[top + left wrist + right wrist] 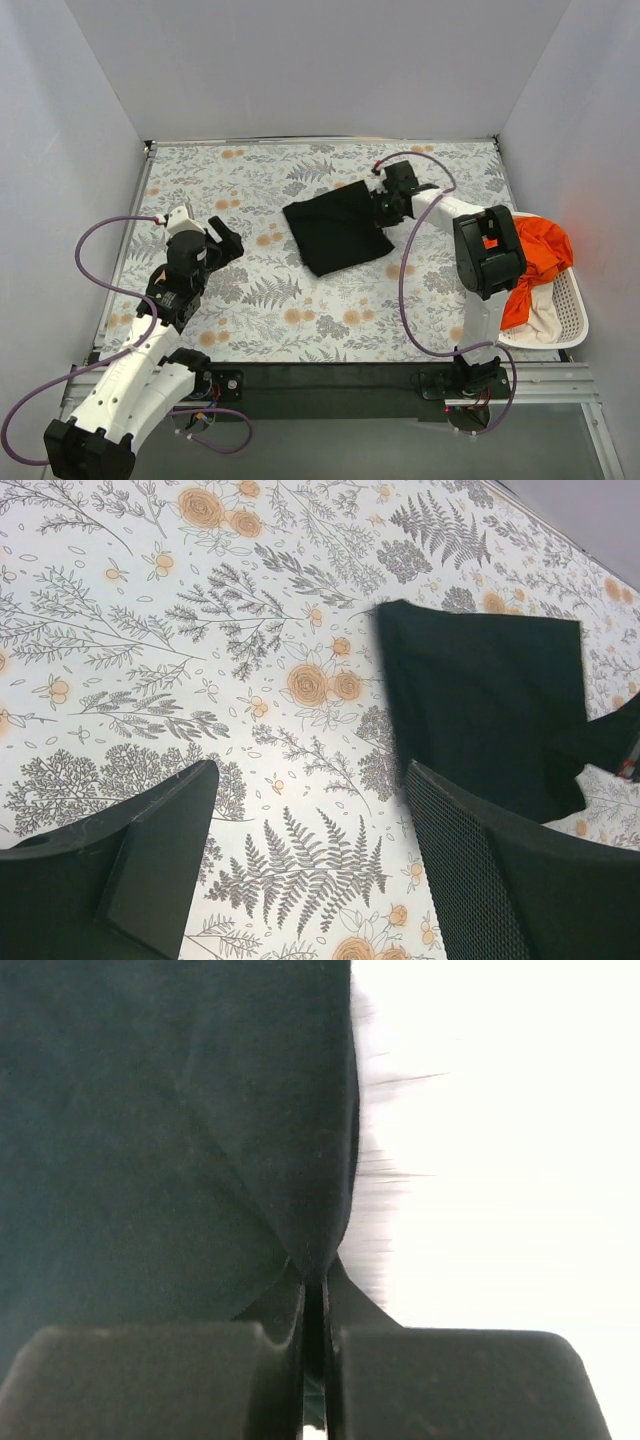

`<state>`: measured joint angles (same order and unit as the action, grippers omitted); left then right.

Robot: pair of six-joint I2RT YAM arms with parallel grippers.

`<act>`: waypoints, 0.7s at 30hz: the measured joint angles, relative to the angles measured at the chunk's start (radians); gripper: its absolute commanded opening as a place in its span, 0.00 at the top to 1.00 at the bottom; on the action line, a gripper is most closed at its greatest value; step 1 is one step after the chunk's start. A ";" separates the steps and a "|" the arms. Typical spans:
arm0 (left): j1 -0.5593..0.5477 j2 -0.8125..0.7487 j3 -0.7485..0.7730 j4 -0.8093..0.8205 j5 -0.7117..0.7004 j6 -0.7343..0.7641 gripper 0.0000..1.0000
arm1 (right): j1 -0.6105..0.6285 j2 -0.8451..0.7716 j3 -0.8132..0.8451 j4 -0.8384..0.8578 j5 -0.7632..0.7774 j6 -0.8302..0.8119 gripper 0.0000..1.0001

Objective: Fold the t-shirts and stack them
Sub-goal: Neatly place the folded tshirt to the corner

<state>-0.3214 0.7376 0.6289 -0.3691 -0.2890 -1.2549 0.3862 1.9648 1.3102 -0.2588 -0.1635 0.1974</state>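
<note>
Now my right gripper (383,207) is pinching the right edge of the black t-shirt (335,232), jaws pressed together on a thin ridge of cloth. The shirt is lying folded in a tilted rectangle, far of centre on the floral table (300,320). My left gripper (225,243) is hovering at the left, fingers apart, holding nothing. An orange t-shirt (540,250) and a cream t-shirt (543,318) are lying in the white basket (572,300) at right.
</note>
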 measured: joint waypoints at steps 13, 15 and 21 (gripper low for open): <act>0.000 0.040 0.000 0.011 0.002 0.010 0.30 | -0.309 0.037 0.277 -0.105 0.464 -0.219 0.56; 0.000 0.040 0.000 0.011 0.002 0.010 0.30 | -0.307 0.022 0.272 -0.118 0.429 -0.193 0.56; 0.000 0.036 0.000 0.011 0.008 0.010 0.30 | -0.270 -0.080 0.168 -0.119 0.213 -0.102 0.54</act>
<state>-0.3214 0.7734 0.6289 -0.3576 -0.2813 -1.2449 0.1158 1.8847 1.4784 -0.3779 0.0498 0.0956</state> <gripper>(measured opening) 0.698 0.444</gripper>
